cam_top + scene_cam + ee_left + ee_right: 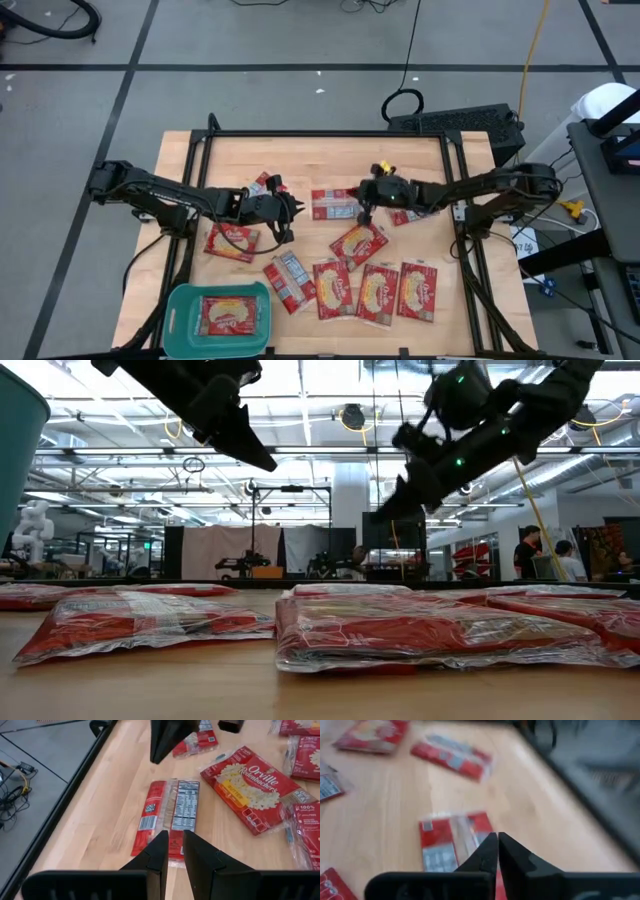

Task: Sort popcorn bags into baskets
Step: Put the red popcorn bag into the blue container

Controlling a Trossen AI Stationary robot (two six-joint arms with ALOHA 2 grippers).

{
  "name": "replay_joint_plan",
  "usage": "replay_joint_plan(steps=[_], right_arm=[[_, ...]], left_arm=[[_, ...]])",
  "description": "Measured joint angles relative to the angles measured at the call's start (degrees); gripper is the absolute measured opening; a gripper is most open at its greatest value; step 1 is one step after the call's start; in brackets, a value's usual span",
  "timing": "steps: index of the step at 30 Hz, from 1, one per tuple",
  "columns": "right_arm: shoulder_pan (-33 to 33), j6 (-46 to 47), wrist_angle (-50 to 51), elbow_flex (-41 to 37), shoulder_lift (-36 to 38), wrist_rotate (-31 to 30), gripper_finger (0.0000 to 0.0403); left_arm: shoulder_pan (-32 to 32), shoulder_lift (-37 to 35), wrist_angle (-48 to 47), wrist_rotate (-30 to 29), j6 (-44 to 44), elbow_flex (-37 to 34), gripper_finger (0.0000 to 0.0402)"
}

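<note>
One popcorn bag [232,314] lies flat, face up, inside the basket [185,300] - so the sort has begun, but most of it is left. The teal basket sits at the table's near left corner w/ room for more.

Approx. nine loose bags lie on the wood, none stacked. Three sit side by side in a near row [378,293] right of the basket, w/ a tilted bag just left of them showing white-blue patches. One more lies left of centre, one angled at centre, and a couple at the far side.

Looks: flat red packets in clear wrap, yellow-cream popcorn picture, white lettering. The back-up bag [172,817] at mid table shows a nutrition panel and barcode. In the low view the packets lie low and slightly puffed.

Left gripper [290,215] hangs above the table left of centre - its fingers stand a slim gap apart, nothing between them. Right gripper [362,205] hangs just right of the back-up bag, fingers together, also empty. Both are off the wood in the low view.

Judgement: early stage, one in and the rest to go. The back-up bag lying between the two grippers seems the likely next pick.
</note>
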State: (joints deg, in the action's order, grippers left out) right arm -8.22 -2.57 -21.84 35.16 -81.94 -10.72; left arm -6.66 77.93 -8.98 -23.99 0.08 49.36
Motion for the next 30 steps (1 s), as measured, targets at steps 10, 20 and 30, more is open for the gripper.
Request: replay_joint_plan(steps=[10,20,30], right_arm=[[-13.3,11.8,9.8,1.3,-2.0,13.3,0.014],[-14.9,18.0,7.1,1.3,-8.1,18.3,0.0236],[-9.8,24.1,9.0,1.3,-8.5,27.4,0.0219]], left_arm=[[1.5,0.0,3.5,4.3,0.2,0.0,0.0063],[1.8,0.0,3.2,4.7,0.5,0.0,0.0063],[1.9,0.0,2.6,4.7,0.3,0.0,0.0063]])
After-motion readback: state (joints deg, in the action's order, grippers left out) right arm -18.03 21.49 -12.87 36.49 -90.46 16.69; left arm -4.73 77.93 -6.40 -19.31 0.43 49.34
